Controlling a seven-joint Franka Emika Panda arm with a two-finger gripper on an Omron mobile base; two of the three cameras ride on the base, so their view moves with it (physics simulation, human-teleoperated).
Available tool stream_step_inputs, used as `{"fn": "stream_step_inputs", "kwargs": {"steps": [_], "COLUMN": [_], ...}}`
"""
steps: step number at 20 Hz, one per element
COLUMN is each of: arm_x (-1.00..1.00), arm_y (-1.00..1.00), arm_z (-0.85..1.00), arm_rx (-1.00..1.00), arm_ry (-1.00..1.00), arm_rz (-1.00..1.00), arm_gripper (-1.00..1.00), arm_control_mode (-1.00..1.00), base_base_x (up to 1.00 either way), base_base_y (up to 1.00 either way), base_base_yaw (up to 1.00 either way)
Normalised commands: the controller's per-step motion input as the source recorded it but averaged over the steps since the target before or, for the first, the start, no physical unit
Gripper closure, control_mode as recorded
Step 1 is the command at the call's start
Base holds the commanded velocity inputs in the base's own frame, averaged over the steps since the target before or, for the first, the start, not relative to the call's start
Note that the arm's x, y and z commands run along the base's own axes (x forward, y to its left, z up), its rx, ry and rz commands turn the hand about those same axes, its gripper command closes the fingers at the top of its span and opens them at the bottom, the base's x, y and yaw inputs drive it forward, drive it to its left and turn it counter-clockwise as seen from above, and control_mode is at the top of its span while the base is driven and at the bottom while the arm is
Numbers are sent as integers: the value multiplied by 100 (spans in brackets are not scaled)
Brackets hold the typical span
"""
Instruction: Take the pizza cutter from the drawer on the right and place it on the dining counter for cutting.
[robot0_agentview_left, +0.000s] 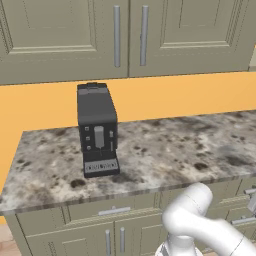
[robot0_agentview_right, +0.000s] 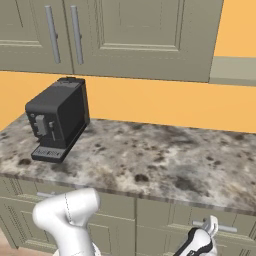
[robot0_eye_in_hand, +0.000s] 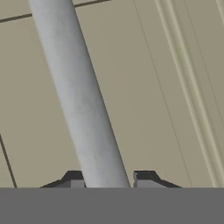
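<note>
The pincer (robot0_eye_in_hand: 107, 179) is clamped on the drawer's (robot0_eye_in_hand: 144, 87) grey bar handle (robot0_eye_in_hand: 78, 96), below the desk (robot0_agentview_right: 165, 155).

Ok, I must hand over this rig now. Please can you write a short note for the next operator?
Gripper: shut on the drawer handle, one finger each side of the grey bar.
Drawer: on the right under the granite worktop, front looks flush with the cabinets, not yet pulled.
Pizza cutter: presumably inside the drawer.
Done: handle reached and gripped.
Left: pull the drawer open, take the cutter, carry it to the dining counter.
</note>
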Motion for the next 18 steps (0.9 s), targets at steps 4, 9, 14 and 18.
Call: {"fn": "stream_step_inputs", "kwargs": {"steps": [4,9,14,18], "arm_x": [-42,-69,-67,-76], "arm_y": [-8,-32,-34,-42], "arm_z": [-1,0,0,0], "arm_rx": [0,0,0,0], "arm_ry": [0,0,0,0], "arm_rz": [0,-3,-2,0], "arm_gripper": [100,100,100,100], "arm_control_mode": [-100,-100,-100,-100], "base_base_x": [0,0,0,0], "base_base_y": [0,0,0,0], "base_base_yaw": [0,0,0,0]}}
